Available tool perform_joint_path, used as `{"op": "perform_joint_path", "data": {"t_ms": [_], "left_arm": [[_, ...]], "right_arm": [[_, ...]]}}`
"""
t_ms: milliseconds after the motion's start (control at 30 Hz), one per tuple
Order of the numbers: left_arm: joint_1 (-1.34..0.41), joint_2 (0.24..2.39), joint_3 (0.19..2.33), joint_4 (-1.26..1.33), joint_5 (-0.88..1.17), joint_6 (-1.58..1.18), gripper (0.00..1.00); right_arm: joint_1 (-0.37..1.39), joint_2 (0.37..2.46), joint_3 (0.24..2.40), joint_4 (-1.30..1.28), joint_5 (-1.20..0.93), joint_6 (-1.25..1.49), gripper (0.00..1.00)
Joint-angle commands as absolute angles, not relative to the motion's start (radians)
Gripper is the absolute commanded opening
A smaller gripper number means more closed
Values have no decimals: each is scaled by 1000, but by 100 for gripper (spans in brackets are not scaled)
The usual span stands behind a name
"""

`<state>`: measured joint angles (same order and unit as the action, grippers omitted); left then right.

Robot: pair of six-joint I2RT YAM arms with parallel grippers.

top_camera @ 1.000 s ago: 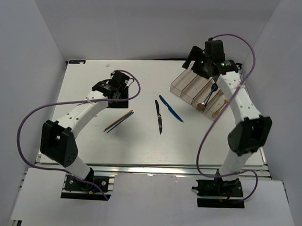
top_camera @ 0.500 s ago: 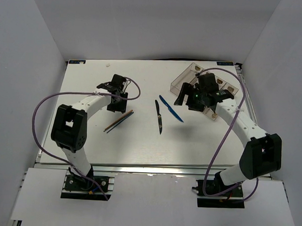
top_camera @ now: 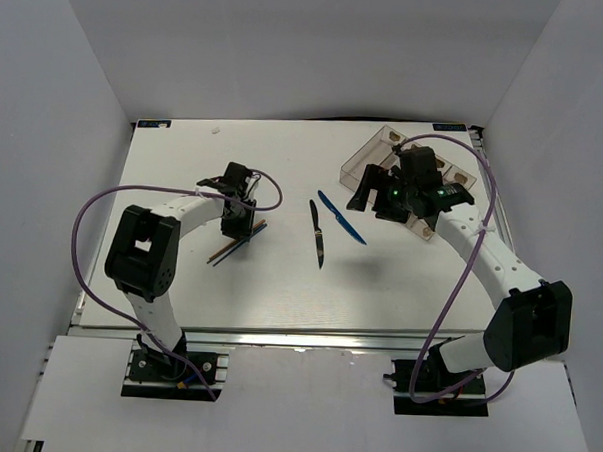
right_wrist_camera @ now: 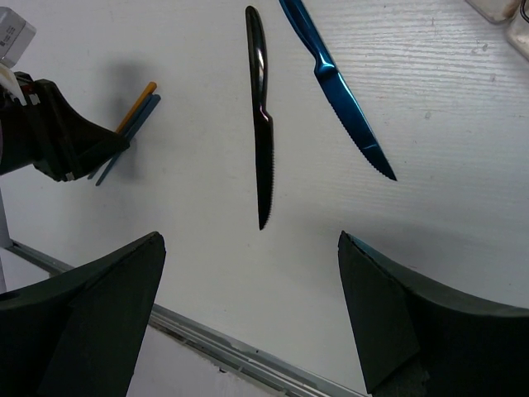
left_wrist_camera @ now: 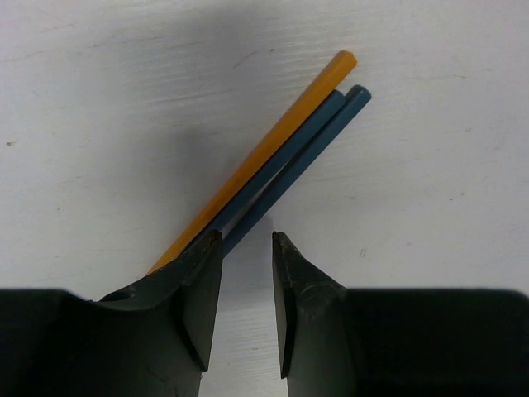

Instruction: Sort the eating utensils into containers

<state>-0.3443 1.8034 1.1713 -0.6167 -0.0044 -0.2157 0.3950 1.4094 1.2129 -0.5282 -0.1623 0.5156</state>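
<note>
An orange chopstick (left_wrist_camera: 281, 132) and two dark blue ones (left_wrist_camera: 307, 142) lie together on the white table. In the left wrist view they run under the left finger (left_wrist_camera: 194, 281) of my left gripper (left_wrist_camera: 246, 236). Its jaws stand a narrow gap apart, and only bare table shows between them. From above, the left gripper (top_camera: 237, 219) sits low over the chopsticks (top_camera: 239, 243). The black knife (right_wrist_camera: 263, 124) and the blue knife (right_wrist_camera: 339, 87) lie side by side mid-table. My right gripper (right_wrist_camera: 250, 238) hovers wide open and empty beside them. The clear tray (top_camera: 362, 167) stands at the back right, partly hidden by the right arm.
The table's near metal edge (right_wrist_camera: 207, 335) shows under the right gripper. White walls enclose the table on three sides. The left arm's purple cable (top_camera: 92, 212) loops out to the left.
The left gripper has dropped onto the chopsticks and its jaws have narrowed. The right gripper swung from above the tray toward the knives, then held still.
</note>
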Motion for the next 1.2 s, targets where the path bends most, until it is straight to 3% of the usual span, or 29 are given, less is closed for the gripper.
{"op": "perform_joint_path", "data": {"t_ms": [0, 700, 900, 1167], "left_arm": [[-353, 1772, 1170, -569, 40, -221, 41], [-391, 1847, 1141, -552, 14, -233, 38], [-461, 1836, 1117, -554, -90, -276, 22], [-551, 1850, 1062, -545, -167, -360, 20]], "right_arm": [[405, 1401, 1219, -520, -175, 500, 89], [408, 1382, 1235, -535, -158, 509, 89], [408, 1367, 1241, -532, -146, 515, 89], [403, 1336, 1206, -482, -179, 574, 89]]}}
